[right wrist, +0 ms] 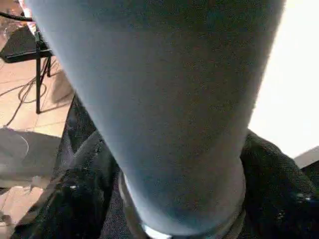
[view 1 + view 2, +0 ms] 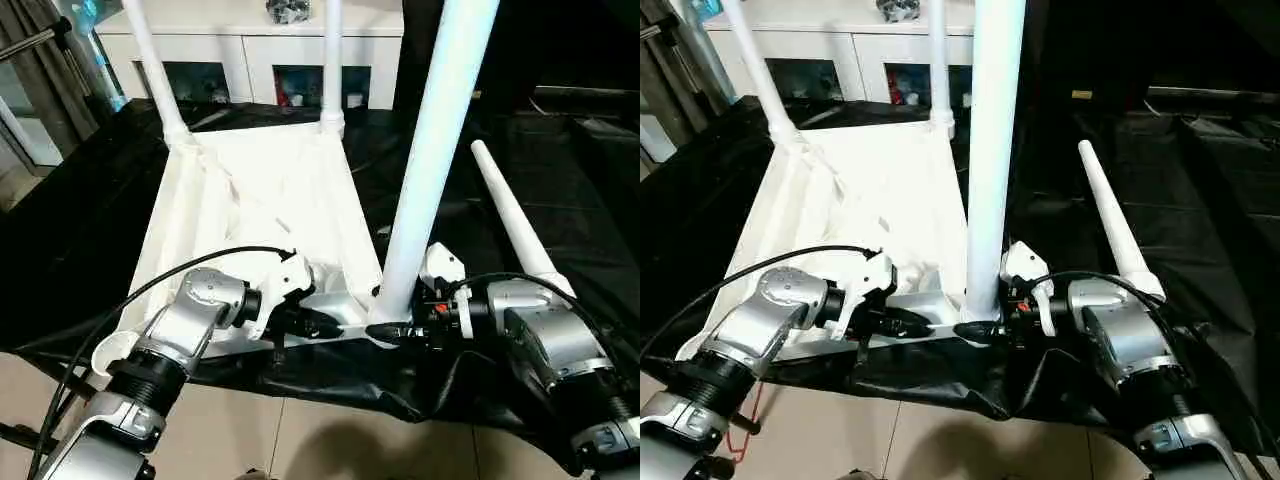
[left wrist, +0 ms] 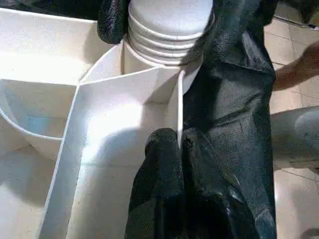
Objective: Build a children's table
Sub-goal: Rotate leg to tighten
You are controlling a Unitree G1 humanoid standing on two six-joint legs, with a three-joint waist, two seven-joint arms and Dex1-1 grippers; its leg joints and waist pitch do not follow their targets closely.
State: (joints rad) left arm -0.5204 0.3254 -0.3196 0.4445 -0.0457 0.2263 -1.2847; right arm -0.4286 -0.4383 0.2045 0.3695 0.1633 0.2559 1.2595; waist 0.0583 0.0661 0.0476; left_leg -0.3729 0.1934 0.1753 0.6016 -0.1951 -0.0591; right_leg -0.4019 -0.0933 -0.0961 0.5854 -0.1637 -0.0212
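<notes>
My right gripper (image 2: 392,330) clasps the upright third leg (image 2: 435,150) at its base, centre frame; my left gripper (image 3: 172,149) pinches a tabletop (image 2: 250,190) rib. Light, stiff, slick plastic: hold low, near the socket.

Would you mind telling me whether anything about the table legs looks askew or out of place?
Yes: the near leg stands in its corner socket upright like the two far legs, with its threads visible above the socket. The fourth leg lies loose on the black cloth.
</notes>
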